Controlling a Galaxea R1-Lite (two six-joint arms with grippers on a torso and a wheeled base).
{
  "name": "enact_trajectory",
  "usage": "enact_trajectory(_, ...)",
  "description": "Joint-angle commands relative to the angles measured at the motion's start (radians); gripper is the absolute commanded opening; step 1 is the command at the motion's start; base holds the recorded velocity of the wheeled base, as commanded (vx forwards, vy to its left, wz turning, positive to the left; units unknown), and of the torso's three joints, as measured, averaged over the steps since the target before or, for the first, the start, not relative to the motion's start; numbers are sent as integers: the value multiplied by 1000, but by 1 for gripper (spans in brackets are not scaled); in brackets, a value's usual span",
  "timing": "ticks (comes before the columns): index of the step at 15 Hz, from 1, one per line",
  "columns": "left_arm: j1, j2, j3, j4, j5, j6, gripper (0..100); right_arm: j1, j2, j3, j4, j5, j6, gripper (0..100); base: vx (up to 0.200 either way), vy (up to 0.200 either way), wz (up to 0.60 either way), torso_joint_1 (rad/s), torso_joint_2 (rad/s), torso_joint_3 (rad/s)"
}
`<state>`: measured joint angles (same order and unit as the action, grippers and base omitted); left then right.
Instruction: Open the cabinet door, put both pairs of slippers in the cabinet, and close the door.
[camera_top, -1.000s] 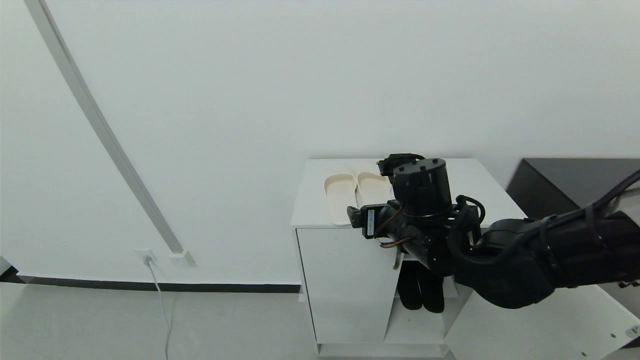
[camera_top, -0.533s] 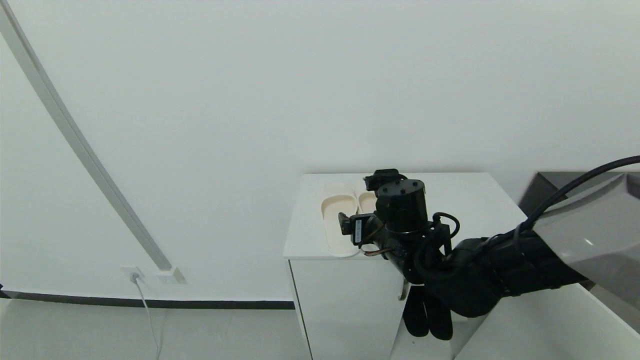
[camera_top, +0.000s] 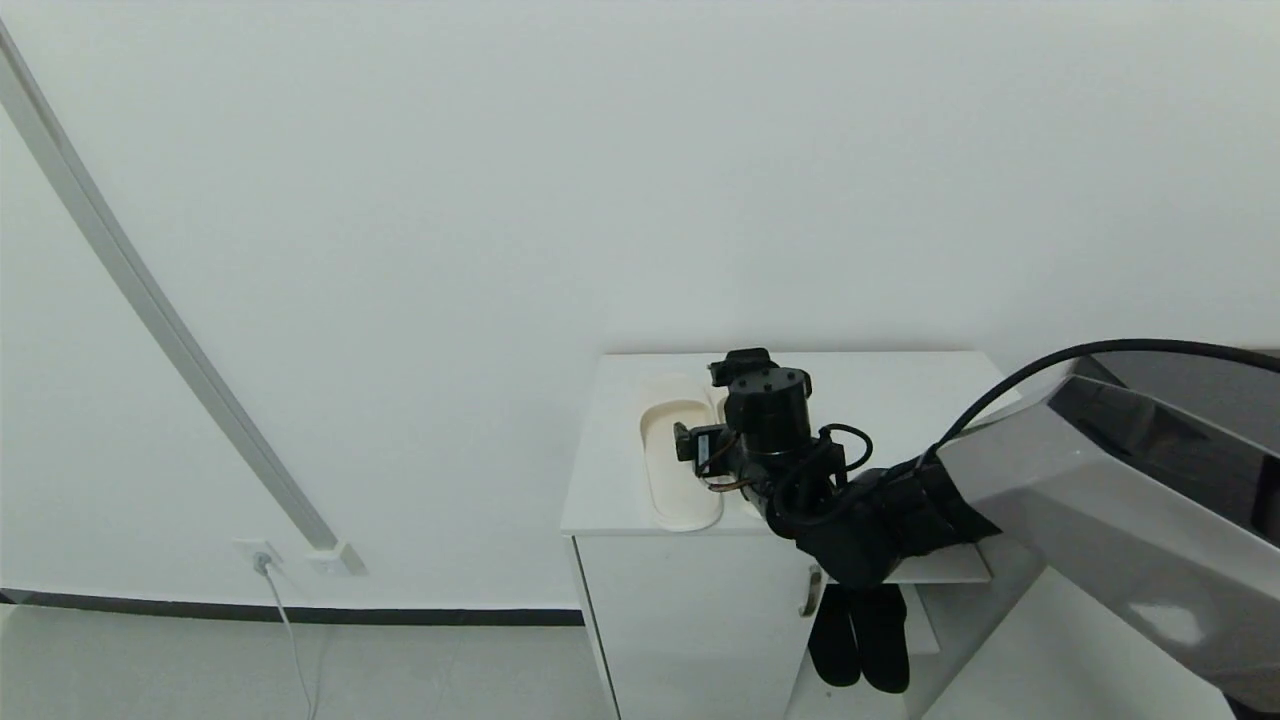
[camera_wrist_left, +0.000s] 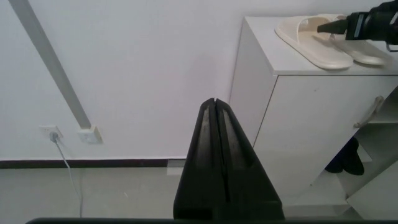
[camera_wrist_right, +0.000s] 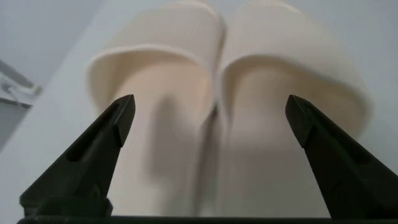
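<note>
- Now, by my reading, the step in hand is gripping the cream slippers (camera_top: 680, 470). They lie touching, side by side, on the cabinet (camera_top: 900, 400) top, toward its 9 o'clock edge.
- The right gripper (camera_wrist_right: 210, 107) hovers just over them, jaws wide and straddling the pair. It should lower squarely and squeeze both together so neither slips free.
- Their near ends reach the top's front edge, so a skewed squeeze could nudge one off.
- The black slippers (camera_top: 860, 640) stand inside, at 6 o'clock of the wrist, and the open door (camera_top: 1010, 650) juts toward 4 o'clock. I would carry the pair forward, then down between them.
- The left gripper (camera_wrist_left: 215, 102), jaws pressed together, hangs well apart at the cabinet's 9 o'clock side.
</note>
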<state>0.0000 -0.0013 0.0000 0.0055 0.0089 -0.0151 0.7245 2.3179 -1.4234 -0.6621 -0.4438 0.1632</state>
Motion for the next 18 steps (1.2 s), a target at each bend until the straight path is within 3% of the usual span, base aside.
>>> enact_trajectory(1, 0, 1, 0, 1, 0, 0, 0, -11, 67, -72, 24, 7, -1, 100, 0, 0, 0, 0, 0, 0)
enact_trajectory(5, 0, 1, 0, -1, 2, -2, 0, -37, 112, -175, 59, 4, -1, 100, 0, 0, 0, 0, 0, 0)
enact_trajectory(6, 0, 1, 0, 1, 2, -2, 0, -37, 112, -177, 59, 5, -1, 0, 0, 0, 0, 0, 0, 0)
enact_trajectory(14, 0, 1, -2, -1, 2, -2, 0, -36, 117, -187, 58, 5, -2, 0, 0, 0, 0, 0, 0, 0)
enact_trajectory(18, 0, 1, 0, 1, 2, -2, 0, -39, -38, -22, -2, 43, -1, 0, 0, 0, 0, 0, 0, 0)
